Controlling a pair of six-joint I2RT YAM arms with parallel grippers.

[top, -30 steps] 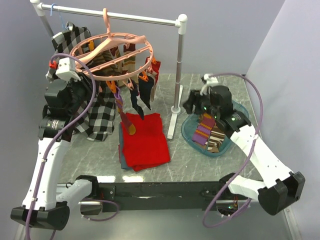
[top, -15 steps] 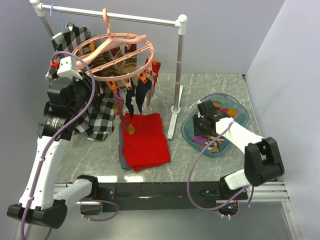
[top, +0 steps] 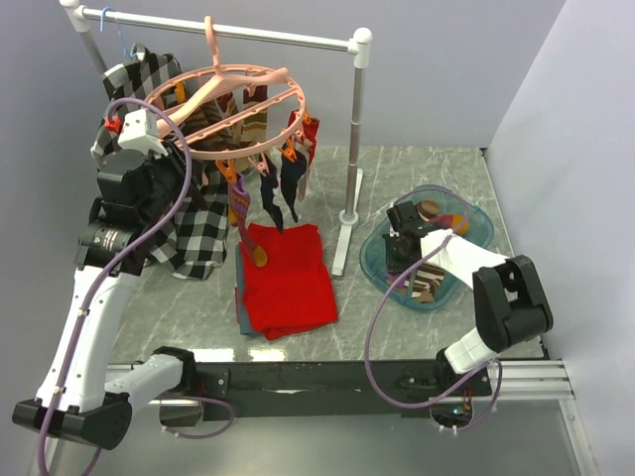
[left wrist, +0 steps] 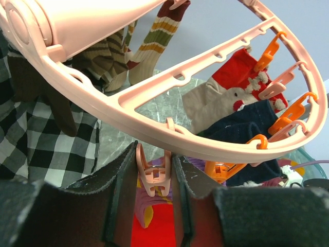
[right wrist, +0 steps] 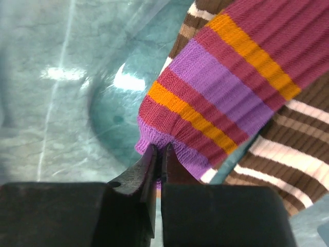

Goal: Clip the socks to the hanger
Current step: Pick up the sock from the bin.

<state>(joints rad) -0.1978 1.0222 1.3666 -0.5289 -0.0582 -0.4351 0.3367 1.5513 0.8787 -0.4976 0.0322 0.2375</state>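
Salmon-pink hanger (left wrist: 128, 118) hooks on the white rail stand (top: 354, 129) at the far left of the marble table (top: 417, 169), with clipped socks (left wrist: 247, 121) dangling around its ring. On the right sits a teal tray (top: 476, 220). In it, 1 maroon, purple and orange striped sock (right wrist: 226, 87) lies over a brown cream-striped sock (right wrist: 288, 170). The right gripper (right wrist: 159, 154) has its jaws pressed together on the striped sock's purple edge. Under the ring, the left gripper (left wrist: 153, 159) pinches 1 pink clip (left wrist: 153, 177).
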